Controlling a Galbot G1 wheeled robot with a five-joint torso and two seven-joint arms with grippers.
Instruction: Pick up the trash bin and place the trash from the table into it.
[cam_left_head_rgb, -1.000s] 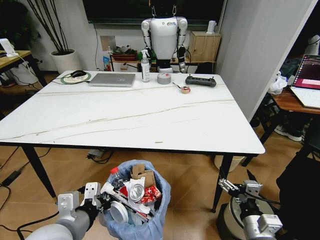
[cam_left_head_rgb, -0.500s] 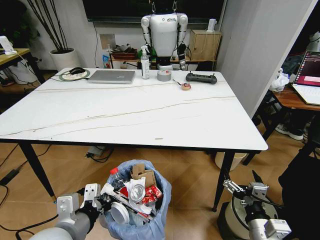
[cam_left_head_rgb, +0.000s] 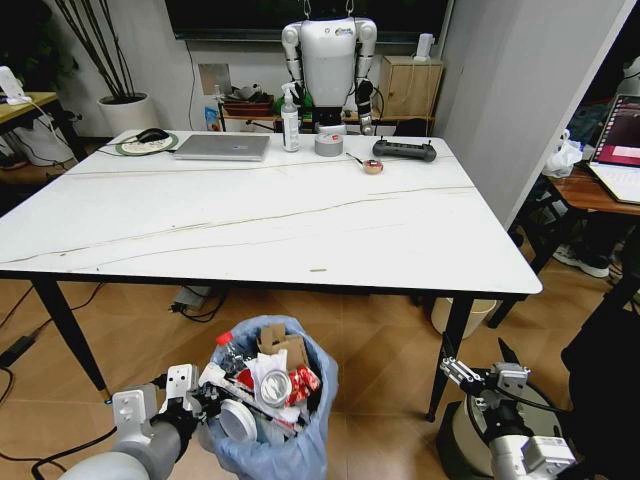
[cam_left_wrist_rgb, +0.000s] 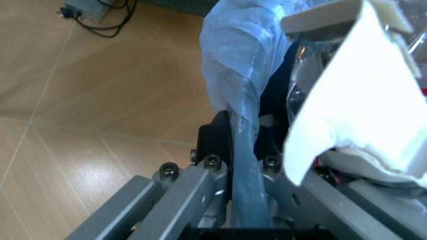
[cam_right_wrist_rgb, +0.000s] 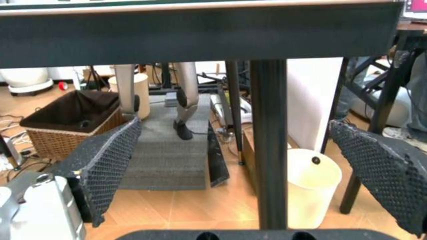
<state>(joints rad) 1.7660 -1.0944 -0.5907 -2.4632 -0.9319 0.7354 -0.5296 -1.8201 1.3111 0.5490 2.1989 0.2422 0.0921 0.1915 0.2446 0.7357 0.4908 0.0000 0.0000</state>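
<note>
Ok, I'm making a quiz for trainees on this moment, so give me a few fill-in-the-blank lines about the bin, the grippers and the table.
1. The left gripper is shut on the rim of the ____.
2. The trash lies in the bin, which is lined with a light-____ bag.
3. The right gripper is ____ and holds nothing.
4. The bin is below the front edge of the ____.

Missing words: bin; blue; open; table
</note>
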